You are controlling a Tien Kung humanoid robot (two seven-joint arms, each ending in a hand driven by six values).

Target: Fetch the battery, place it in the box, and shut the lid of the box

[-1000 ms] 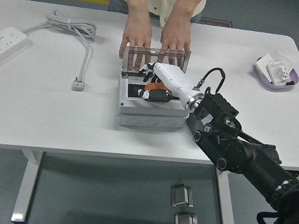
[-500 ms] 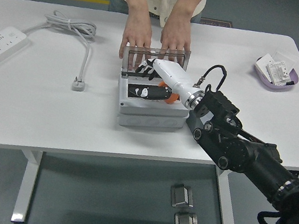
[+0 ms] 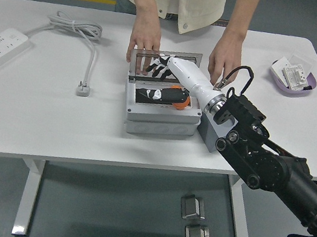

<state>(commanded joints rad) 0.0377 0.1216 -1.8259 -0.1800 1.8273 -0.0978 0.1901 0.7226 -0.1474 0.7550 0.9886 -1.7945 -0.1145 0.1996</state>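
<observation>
The black and orange battery [image 3: 163, 97] is already sitting inside the grey plastic box [image 3: 160, 117] on the white table [image 3: 54, 118]. The robot's right hand [image 3: 160, 66], black and white fingers, is up against the box's upright clear lid [image 3: 165, 65] and grips nothing, though I can't tell how spread the fingers are. The lid looks light and stiff, so I'd push its top edge. A person's hand [image 3: 145, 32] rests behind it
</observation>
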